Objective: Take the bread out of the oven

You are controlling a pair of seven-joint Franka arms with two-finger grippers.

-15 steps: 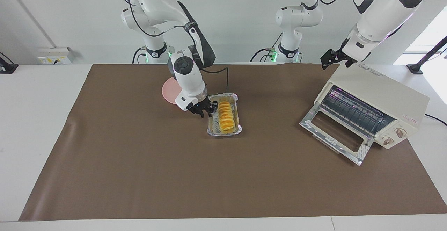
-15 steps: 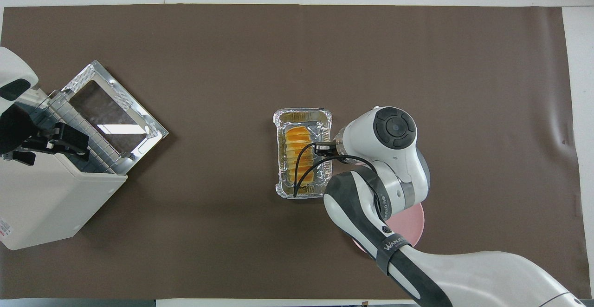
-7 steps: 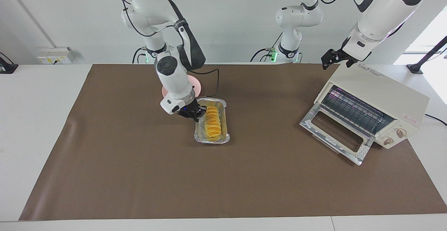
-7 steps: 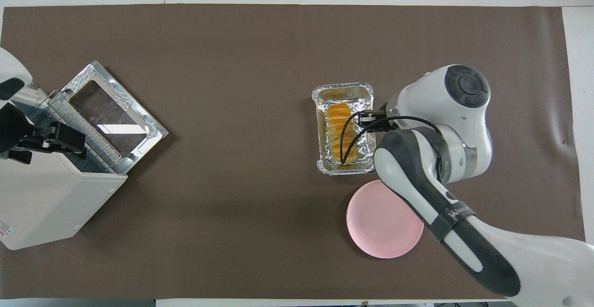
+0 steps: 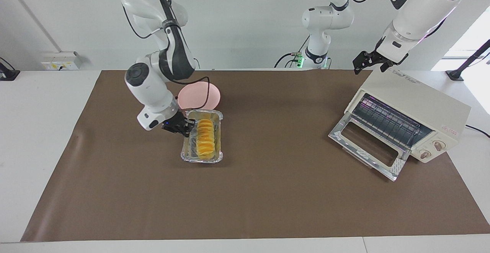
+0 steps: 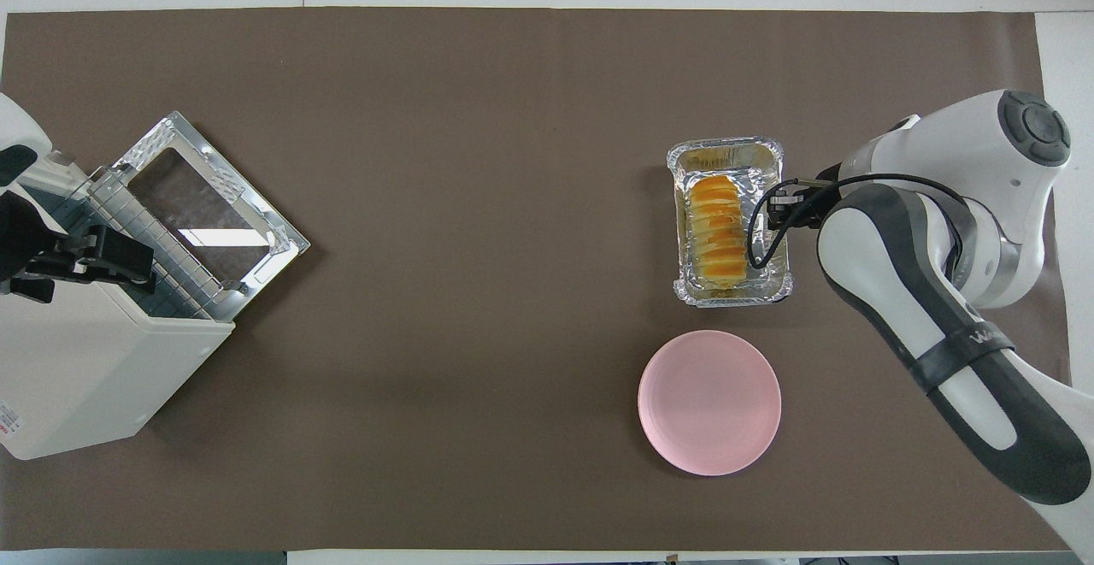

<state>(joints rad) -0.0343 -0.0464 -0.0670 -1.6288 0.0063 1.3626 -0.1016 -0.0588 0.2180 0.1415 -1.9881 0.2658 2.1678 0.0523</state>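
The bread [image 5: 205, 139] [image 6: 716, 230], a ridged golden loaf, lies in a silver foil tray [image 5: 202, 159] [image 6: 726, 296]. My right gripper [image 5: 183, 126] [image 6: 773, 208] is shut on the tray's long rim, on the side toward the right arm's end of the table. Whether the tray rests on the brown mat or hangs just above it I cannot tell. The cream oven [image 5: 417, 103] [image 6: 77, 385] stands at the left arm's end with its glass door [image 5: 367, 146] [image 6: 205, 206] folded down and its wire rack bare. My left gripper [image 5: 369, 62] [image 6: 85, 261] waits open above the oven's top.
A round pink plate [image 5: 199, 95] [image 6: 709, 403] lies on the mat beside the tray, nearer to the robots. The brown mat [image 5: 268, 207] covers most of the white table.
My right gripper has carried the foil tray with the bread toward the right arm's end of the table, uncovering the pink plate. The left arm has barely moved.
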